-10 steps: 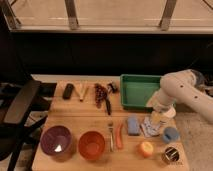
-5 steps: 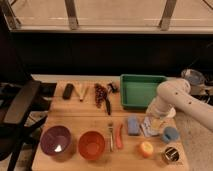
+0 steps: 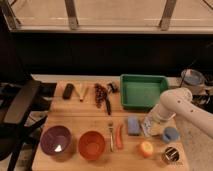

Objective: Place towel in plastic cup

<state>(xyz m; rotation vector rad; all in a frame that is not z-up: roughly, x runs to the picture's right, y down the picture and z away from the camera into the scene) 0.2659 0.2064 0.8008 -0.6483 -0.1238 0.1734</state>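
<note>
You are watching the gripper coming down at the crumpled pale towel, beside the round blue plastic cup; its grip cannot be told.

no readable text, labels or numbers

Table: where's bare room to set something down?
Bare strip across the table between the black block behind and the purple bowl and orange bowl in front. Front right is crowded: sponge, blue cup, gripper low between them.
</note>
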